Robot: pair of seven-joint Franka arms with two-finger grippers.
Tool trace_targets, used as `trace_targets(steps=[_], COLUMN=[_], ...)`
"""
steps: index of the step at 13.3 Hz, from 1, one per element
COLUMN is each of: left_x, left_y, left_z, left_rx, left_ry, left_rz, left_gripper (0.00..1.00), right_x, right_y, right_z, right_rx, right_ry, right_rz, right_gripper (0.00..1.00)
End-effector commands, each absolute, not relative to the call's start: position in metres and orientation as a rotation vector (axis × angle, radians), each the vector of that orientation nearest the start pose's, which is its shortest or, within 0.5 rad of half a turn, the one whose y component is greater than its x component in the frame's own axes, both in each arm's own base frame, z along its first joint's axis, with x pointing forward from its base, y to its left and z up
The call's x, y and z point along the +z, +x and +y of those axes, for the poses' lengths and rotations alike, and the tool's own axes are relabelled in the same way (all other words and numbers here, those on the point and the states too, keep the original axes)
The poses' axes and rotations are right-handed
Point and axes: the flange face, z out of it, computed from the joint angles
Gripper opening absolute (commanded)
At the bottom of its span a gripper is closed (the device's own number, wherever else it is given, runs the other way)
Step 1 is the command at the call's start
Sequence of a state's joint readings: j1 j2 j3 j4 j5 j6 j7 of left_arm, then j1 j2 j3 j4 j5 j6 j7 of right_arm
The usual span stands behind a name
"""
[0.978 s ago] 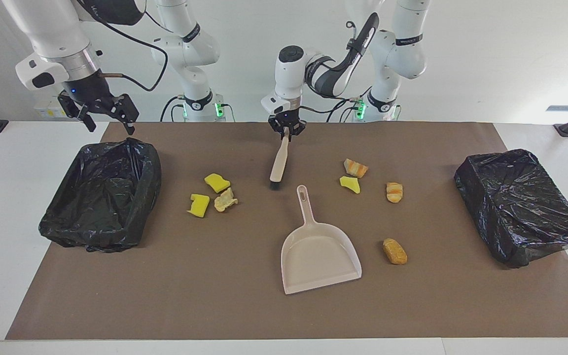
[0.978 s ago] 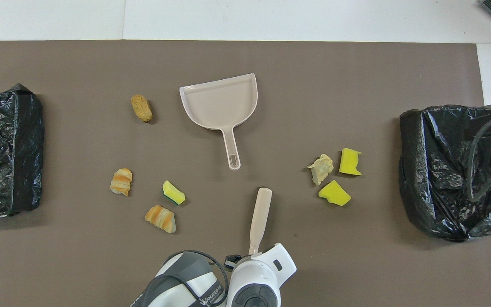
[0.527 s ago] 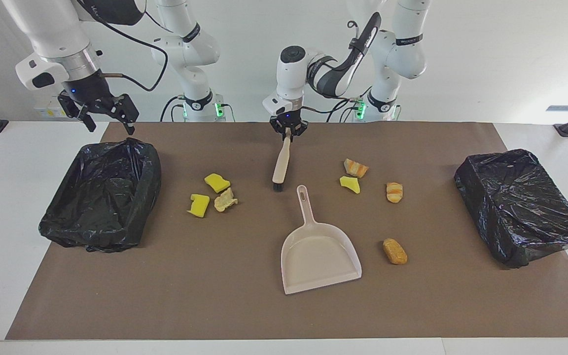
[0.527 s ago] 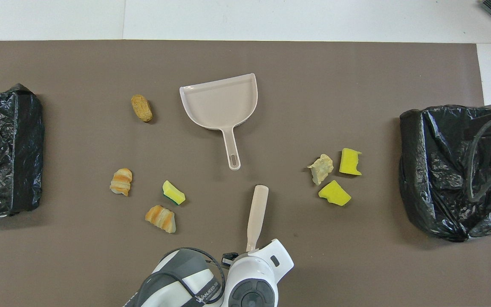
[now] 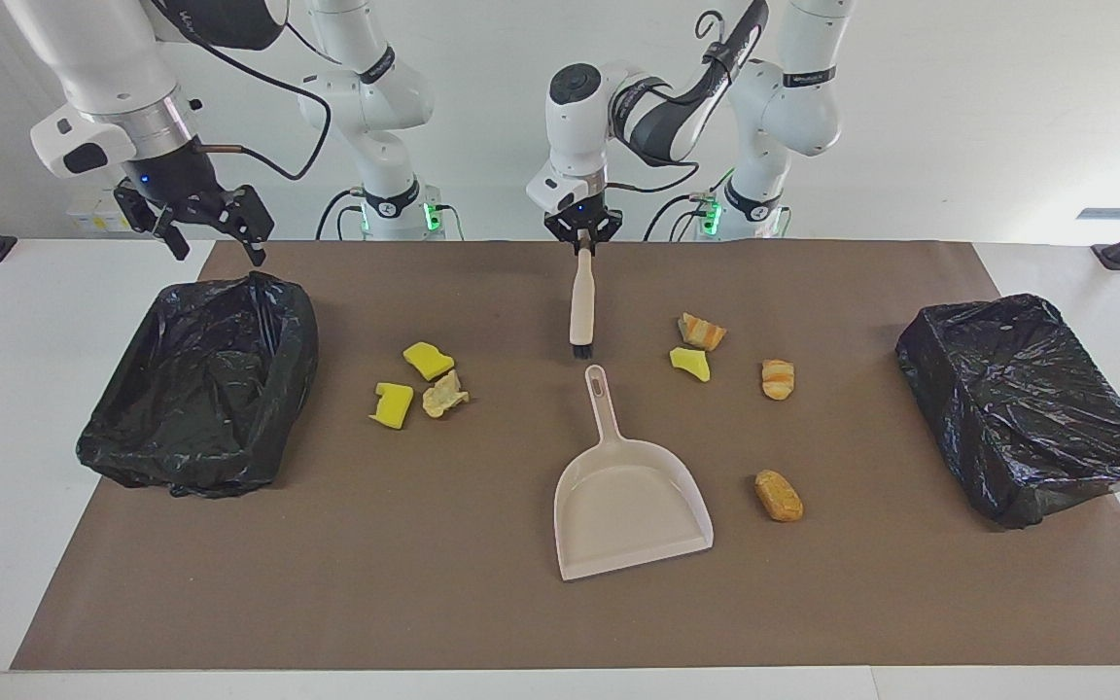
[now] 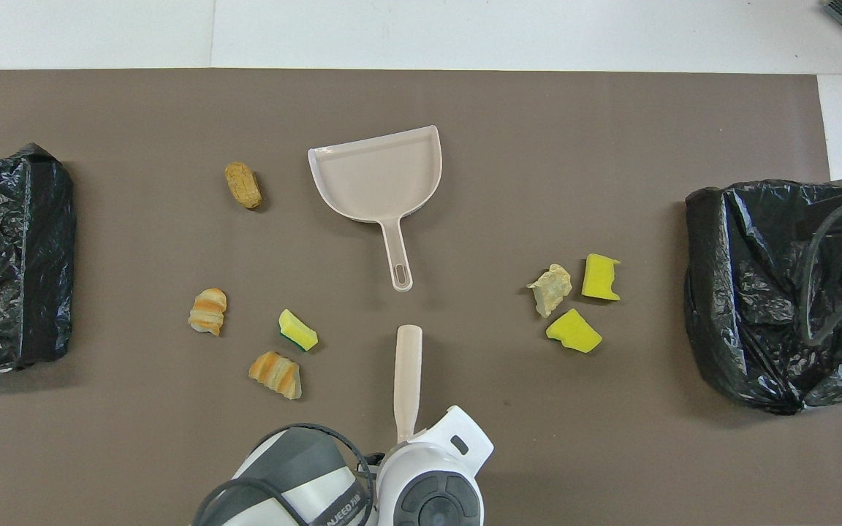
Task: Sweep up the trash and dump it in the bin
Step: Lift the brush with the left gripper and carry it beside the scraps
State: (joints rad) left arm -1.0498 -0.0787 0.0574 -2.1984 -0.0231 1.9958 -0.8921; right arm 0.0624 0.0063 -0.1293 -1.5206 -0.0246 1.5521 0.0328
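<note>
My left gripper (image 5: 582, 236) is shut on the handle end of a beige brush (image 5: 580, 306), which reaches out at a slant with its dark bristles down over the mat, close to the handle tip of the beige dustpan (image 5: 630, 506). The trash lies on the mat in several scraps. Two yellow sponge chunks (image 5: 428, 360) and a tan lump (image 5: 444, 395) lie toward the right arm's end. A yellow chunk (image 5: 690, 364) and three orange-brown lumps (image 5: 778, 378) lie toward the left arm's end. My right gripper (image 5: 213, 245) waits open over a black-bagged bin (image 5: 200, 384).
A second black-bagged bin (image 5: 1027, 408) stands at the left arm's end of the brown mat (image 5: 482, 603). The dustpan (image 6: 381, 179) lies flat mid-table with its handle pointing toward the robots, in line with the brush (image 6: 407, 372).
My left gripper has risen and shifted toward the left arm's end, and the brush has swung round to point straight toward the dustpan. The right arm has not moved.
</note>
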Motion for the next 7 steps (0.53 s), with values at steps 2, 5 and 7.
trace_targets(steps=[2, 5, 7], left_x=[0.452, 0.447, 0.436], left_y=[0.310, 0.334, 0.337], left_z=[-0.389, -0.361, -0.344], left_rx=[0.187, 0.205, 0.254], left_ry=[-3.018, -3.026, -3.019], left_rz=[-0.088, -0.127, 0.030], left_gripper=[0.00, 0.00, 0.00], right_x=[0.645, 0.645, 0.645], right_y=[0.547, 0.547, 0.547], right_z=[-0.039, -0.039, -0.039], right_rx=[-0.048, -0.048, -0.048], right_ry=[-3.148, -3.148, -3.148], right_rz=[0.155, 0.155, 0.155], right_gripper=[1.00, 1.00, 1.00])
